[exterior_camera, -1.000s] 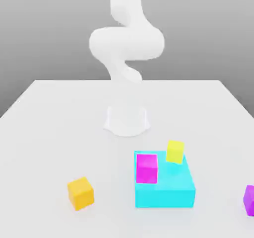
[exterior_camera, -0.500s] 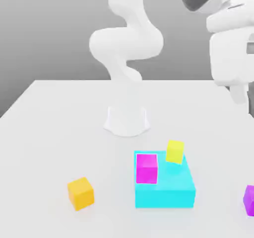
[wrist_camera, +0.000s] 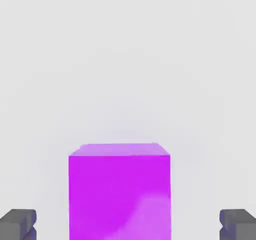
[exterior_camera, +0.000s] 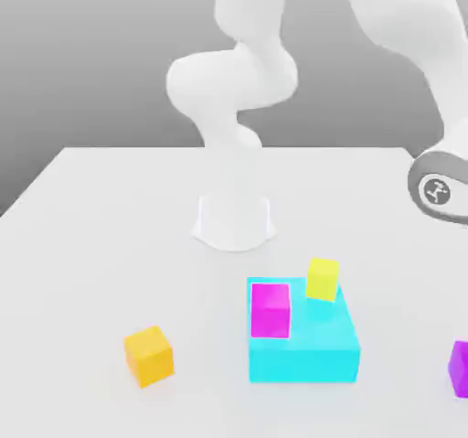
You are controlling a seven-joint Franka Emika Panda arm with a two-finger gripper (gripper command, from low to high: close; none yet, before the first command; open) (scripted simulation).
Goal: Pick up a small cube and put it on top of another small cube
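One purple cube lay on the white desk directly between the two dark fingertips of the hand. The fingertips stood well apart, one on each side of the cube, with clear desk surface between each fingertip and the cube's side faces; the hand was open and gripped nothing. The hand view presented the cube's top face and one side face at close range.

The exterior view placed the same purple cube at the exterior view's right edge, partly cut off by the frame, with the white arm reaching over toward that side. That view also showed what the hand view did not: a large cyan block near the middle of the desk, a magenta cube resting on the block's top, and a yellow cube tilted at the block's far edge. An orange cube sat on the desk well apart, toward the exterior view's left. The arm's base stood behind the block.
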